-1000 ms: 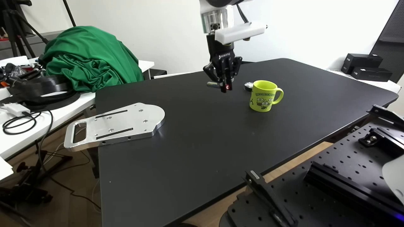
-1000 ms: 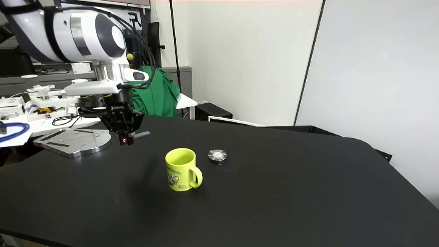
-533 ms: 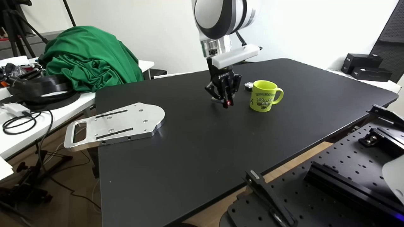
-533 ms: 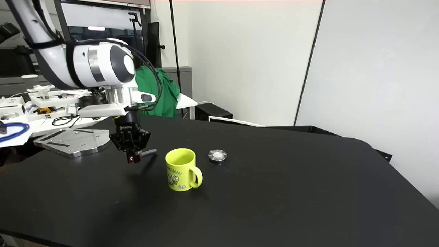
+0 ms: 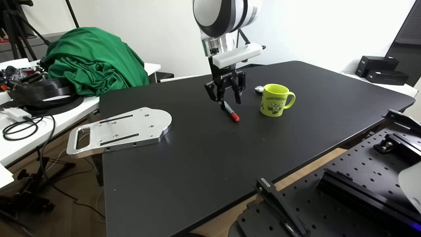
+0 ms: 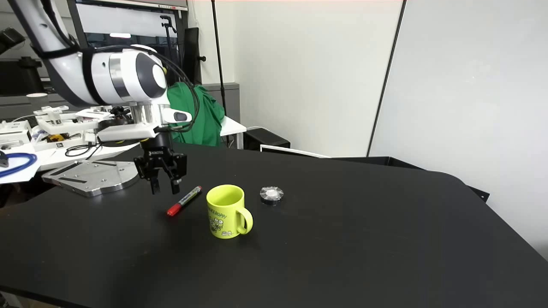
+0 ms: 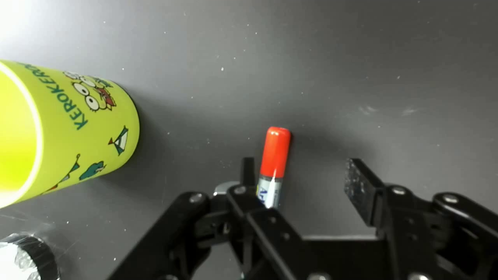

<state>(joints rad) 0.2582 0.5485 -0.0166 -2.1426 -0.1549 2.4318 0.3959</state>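
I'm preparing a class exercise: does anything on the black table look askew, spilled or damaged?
The metal plate looks odd: one end overhangs the table. The mug stands upright, the marker lies flat, and no spill or damage shows.

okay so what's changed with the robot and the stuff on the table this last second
The gripper came down and opened, letting go of the red-capped marker, which now lies on the black table. The yellow-green mug, wrapped roll and metal plate stayed put.
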